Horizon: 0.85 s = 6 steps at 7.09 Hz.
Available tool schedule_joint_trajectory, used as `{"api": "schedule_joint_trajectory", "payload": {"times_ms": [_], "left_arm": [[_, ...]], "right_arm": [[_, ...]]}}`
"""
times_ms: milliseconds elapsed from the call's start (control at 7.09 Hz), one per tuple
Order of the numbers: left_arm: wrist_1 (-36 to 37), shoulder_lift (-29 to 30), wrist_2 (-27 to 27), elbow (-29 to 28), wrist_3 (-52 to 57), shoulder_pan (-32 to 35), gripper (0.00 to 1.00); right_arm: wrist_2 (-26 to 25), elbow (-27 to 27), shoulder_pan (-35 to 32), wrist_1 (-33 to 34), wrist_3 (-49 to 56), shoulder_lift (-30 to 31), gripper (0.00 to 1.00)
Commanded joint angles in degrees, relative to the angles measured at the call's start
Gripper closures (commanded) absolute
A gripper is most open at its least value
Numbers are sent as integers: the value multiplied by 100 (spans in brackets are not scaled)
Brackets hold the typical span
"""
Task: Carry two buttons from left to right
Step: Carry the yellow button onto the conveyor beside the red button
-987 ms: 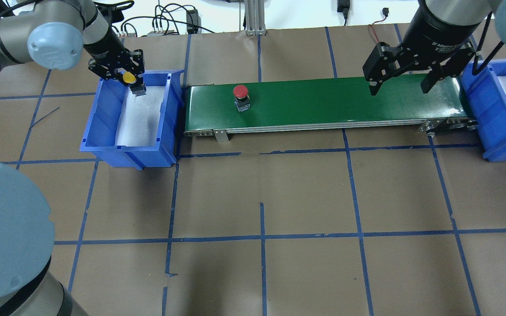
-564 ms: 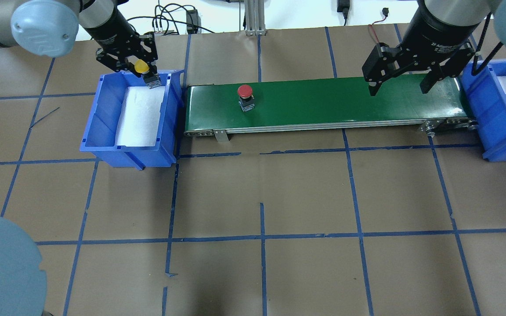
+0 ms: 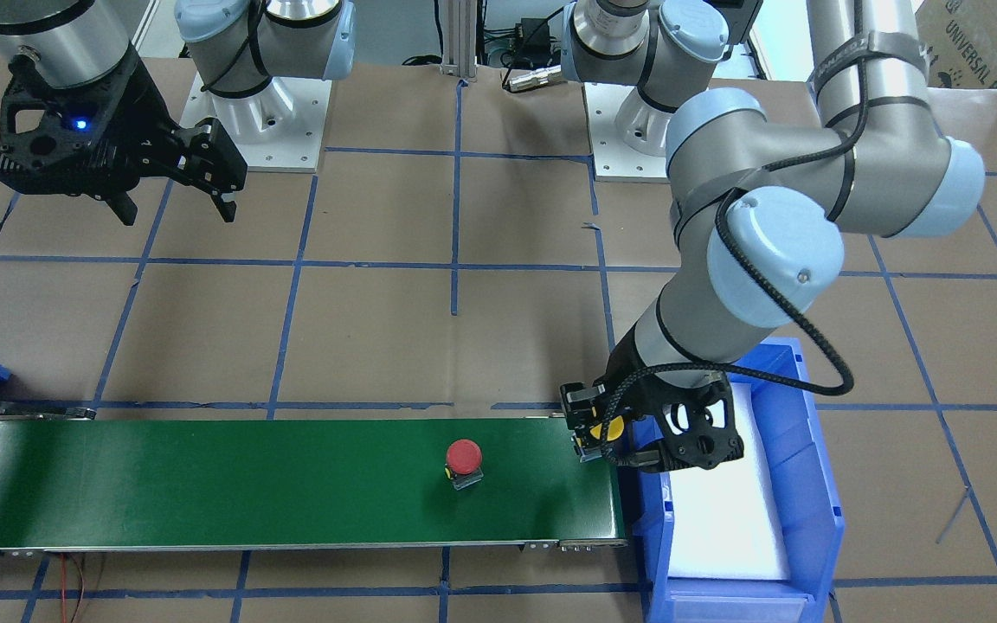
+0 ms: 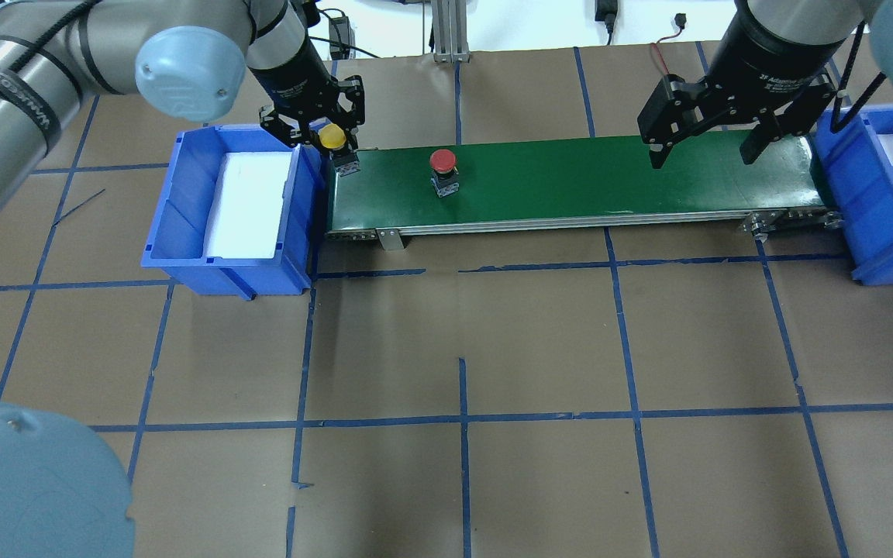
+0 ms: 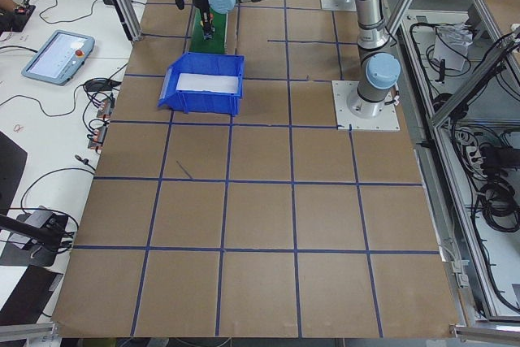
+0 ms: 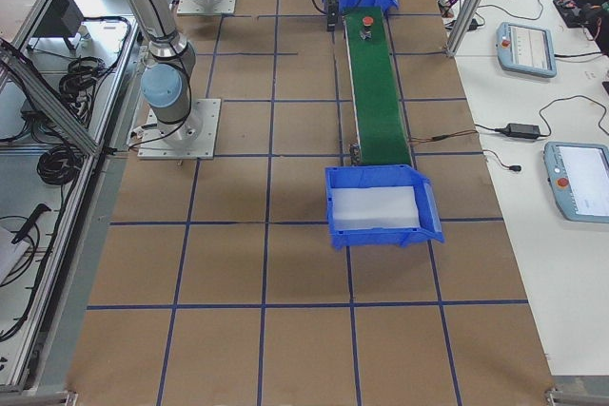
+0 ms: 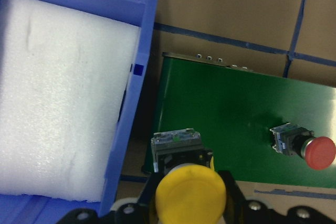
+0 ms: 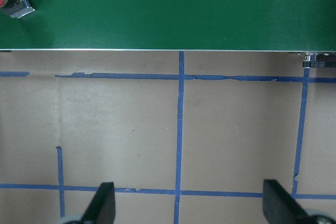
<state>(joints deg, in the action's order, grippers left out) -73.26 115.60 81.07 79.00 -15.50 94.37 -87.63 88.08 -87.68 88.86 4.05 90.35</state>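
Note:
My left gripper (image 4: 330, 143) is shut on the yellow button (image 4: 332, 138), holding it just above the left end of the green conveyor belt (image 4: 609, 182). It also shows in the front view (image 3: 598, 428) and close up in the left wrist view (image 7: 190, 196). The red mushroom button (image 4: 443, 163) stands upright on the belt to the right of it, and also shows in the front view (image 3: 464, 456) and the left wrist view (image 7: 307, 149). My right gripper (image 4: 706, 151) is open and empty above the table in front of the belt.
A blue bin with white foam (image 4: 183, 217) stands at the belt's left end. Another blue bin (image 4: 865, 201) stands at its right end. Brown paper with blue tape lines covers the table. Cables lie along the far edge.
My left gripper has carried the yellow button right, out of the left bin to the belt's left end. The red button has drifted right on the belt. The right arm has not moved.

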Motion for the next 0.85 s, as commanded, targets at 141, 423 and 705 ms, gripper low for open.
{"api": "schedule_joint_trajectory", "payload": {"times_ms": [141, 423, 705], "left_arm": [[626, 279, 67, 386, -111, 134, 74], [910, 305, 58, 529, -6, 134, 72], [892, 297, -11, 529, 11, 143, 1]], "right_arm": [[0, 7, 14, 0, 8, -8, 0], [0, -2, -12, 17, 0, 0, 0], [0, -2, -12, 9, 0, 0, 0]]}}
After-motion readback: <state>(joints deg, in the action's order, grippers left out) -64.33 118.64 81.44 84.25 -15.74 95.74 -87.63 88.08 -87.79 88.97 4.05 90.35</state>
